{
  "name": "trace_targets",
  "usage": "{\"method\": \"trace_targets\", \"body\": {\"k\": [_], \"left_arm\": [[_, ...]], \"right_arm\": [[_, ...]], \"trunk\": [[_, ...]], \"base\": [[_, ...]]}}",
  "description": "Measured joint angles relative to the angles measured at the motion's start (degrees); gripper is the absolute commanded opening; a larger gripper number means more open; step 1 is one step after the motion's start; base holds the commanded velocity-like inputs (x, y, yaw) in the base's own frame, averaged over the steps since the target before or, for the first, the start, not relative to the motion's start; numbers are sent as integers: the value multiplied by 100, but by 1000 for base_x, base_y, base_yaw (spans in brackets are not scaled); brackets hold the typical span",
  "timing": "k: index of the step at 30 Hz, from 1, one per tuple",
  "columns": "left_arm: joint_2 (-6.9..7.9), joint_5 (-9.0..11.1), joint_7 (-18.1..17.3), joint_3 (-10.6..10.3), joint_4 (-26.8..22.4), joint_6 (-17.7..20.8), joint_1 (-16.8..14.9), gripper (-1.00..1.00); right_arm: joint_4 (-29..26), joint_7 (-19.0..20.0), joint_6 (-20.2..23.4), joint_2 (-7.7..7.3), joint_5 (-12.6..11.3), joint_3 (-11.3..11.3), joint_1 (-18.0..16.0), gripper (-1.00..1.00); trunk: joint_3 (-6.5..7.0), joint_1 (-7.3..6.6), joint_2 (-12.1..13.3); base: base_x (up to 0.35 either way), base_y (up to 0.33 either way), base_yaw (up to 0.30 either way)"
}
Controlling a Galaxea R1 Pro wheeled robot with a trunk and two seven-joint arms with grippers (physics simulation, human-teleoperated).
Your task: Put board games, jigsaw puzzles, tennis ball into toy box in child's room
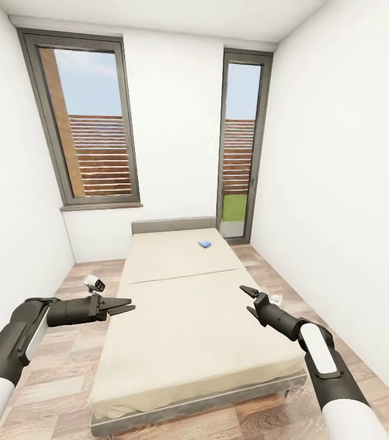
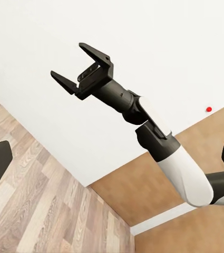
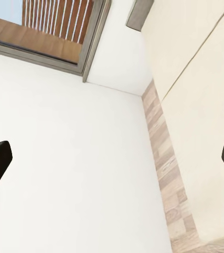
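Note:
A low bed with a plain cream top fills the middle of the head view, its foot end nearest me. A small flat blue object lies near its far end; what it is cannot be told at this distance. My left gripper hovers open over the bed's left edge, nothing between its fingers. My right gripper hangs open above the bed's right side, also holding nothing. In the left wrist view the right gripper shows with its jaws spread wide. The toy box, the table, the puzzles and the tennis ball are out of view.
Wood-plank floor runs in narrow strips along both sides of the bed. White walls close in left and right. A large window and a tall glass door stand in the far wall.

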Motion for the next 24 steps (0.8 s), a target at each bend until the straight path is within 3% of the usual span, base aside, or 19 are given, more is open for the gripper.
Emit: {"method": "trace_targets", "body": {"k": [8, 24], "left_arm": [[4, -4, 1, 0, 2, -3, 2, 100], [0, -5, 51, 0, 2, 3, 2, 100]], "right_arm": [[5, 1, -5, 0, 0, 0, 0, 100], [6, -5, -6, 0, 5, 1, 0, 100]], "trunk": [[0, 0, 0], [0, 0, 0]], "base": [[0, -89, 0], [0, -279, 13]]}}
